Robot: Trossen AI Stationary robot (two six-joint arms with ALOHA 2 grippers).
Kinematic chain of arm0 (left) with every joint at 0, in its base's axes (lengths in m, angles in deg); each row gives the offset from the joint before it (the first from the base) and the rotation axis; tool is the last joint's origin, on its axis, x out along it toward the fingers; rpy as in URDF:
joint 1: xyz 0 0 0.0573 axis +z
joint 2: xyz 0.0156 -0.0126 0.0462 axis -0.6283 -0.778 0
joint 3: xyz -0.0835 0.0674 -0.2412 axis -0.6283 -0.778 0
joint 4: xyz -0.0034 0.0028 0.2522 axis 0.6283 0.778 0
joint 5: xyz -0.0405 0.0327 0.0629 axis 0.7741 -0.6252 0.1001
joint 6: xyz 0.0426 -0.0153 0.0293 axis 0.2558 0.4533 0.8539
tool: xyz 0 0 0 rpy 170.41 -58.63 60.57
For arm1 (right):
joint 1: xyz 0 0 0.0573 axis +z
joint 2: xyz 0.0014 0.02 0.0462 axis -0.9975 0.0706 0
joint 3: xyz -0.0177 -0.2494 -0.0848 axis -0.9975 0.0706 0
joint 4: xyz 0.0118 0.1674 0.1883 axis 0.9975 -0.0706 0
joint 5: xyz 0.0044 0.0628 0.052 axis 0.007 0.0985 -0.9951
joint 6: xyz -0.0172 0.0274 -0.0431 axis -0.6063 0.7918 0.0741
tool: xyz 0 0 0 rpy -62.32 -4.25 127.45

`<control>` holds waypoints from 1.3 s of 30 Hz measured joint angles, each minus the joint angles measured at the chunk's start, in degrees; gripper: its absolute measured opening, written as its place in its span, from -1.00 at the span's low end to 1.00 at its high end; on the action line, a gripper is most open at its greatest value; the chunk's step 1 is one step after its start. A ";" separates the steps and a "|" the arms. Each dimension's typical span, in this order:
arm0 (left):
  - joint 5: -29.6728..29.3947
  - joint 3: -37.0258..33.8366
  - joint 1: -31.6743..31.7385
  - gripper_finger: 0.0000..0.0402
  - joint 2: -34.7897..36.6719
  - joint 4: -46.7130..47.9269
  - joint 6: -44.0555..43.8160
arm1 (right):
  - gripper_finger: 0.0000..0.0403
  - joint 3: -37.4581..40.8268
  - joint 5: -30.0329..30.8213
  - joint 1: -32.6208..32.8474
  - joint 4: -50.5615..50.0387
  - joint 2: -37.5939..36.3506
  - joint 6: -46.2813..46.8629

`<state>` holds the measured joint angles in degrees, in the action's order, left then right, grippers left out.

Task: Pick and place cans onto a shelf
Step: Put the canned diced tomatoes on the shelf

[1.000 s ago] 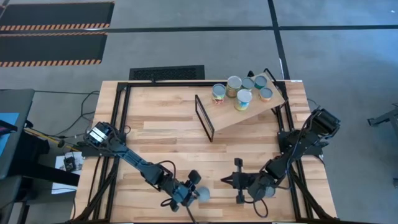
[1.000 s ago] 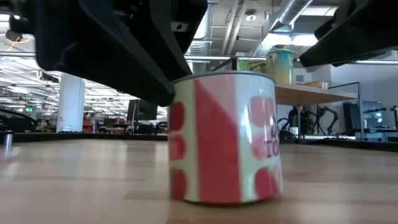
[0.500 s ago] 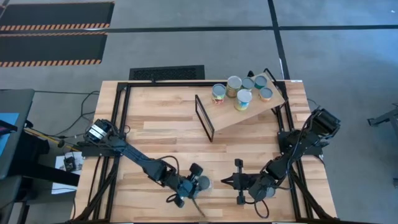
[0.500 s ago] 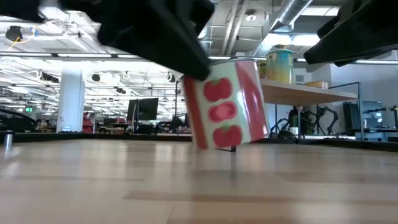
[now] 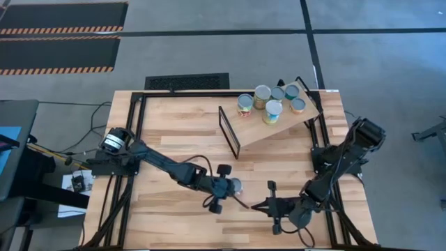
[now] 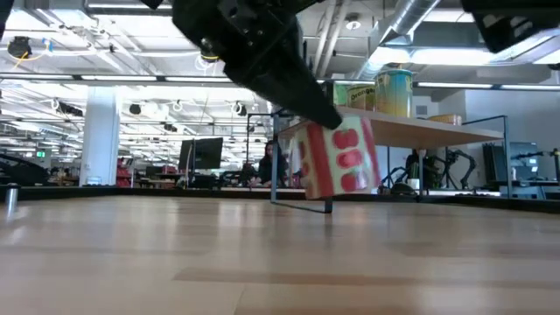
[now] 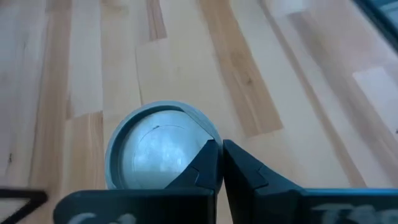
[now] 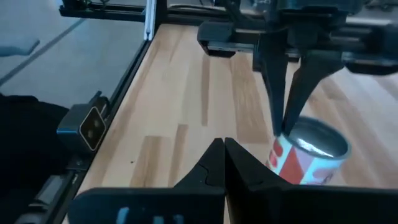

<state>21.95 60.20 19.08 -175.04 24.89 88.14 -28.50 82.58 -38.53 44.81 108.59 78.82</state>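
Planked surface (image 5: 174, 150) at 6 o'clock — left pincer (image 5: 230, 187) clenched on tilted red-and-white can (image 6: 339, 160), label mostly hidden; right pincer (image 5: 256, 205) clenched, empty.

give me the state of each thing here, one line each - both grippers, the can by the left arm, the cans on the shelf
left gripper: shut, fingers pinching the rim of the red-and-white can
red-and-white can with a silvery top: tilted, lifted clear of the wooden tabletop
right gripper: shut, holding nothing, low near the table's front edge
six small round cans: upright, clustered on the shelf
light-wood shelf board: slanted, black frame at its end
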 joint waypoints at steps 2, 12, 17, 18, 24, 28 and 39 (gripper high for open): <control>1.37 0.00 0.63 -0.98 0.00 -0.93 0.36 | -0.95 0.00 0.92 0.58 -0.03 -0.31 -0.69; 2.69 -0.02 1.59 -0.87 0.00 -1.04 0.31 | -0.95 0.00 1.24 0.93 -0.22 -0.34 -0.81; 2.63 -0.02 1.63 -0.79 0.00 -1.06 0.31 | -0.95 0.00 1.32 0.93 -0.20 -0.35 -0.79; 2.61 -0.02 1.65 -0.77 0.00 -1.02 0.29 | -0.95 0.00 1.32 0.93 -0.20 -0.35 -0.79; 1.54 -0.04 1.62 -0.67 0.01 -0.42 2.32 | -0.94 0.00 1.32 0.93 -0.21 -0.33 -0.77; -1.86 -0.18 0.56 -0.69 1.51 1.63 3.07 | -0.95 0.00 1.30 0.93 -0.36 -0.33 -0.59; -0.83 -18.56 -2.37 -0.98 8.19 -20.85 -1.35 | -0.94 0.02 -1.42 -1.97 -0.62 0.53 2.86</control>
<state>21.12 41.64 16.71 -166.85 4.03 86.79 -28.48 81.16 -40.49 44.19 109.11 81.68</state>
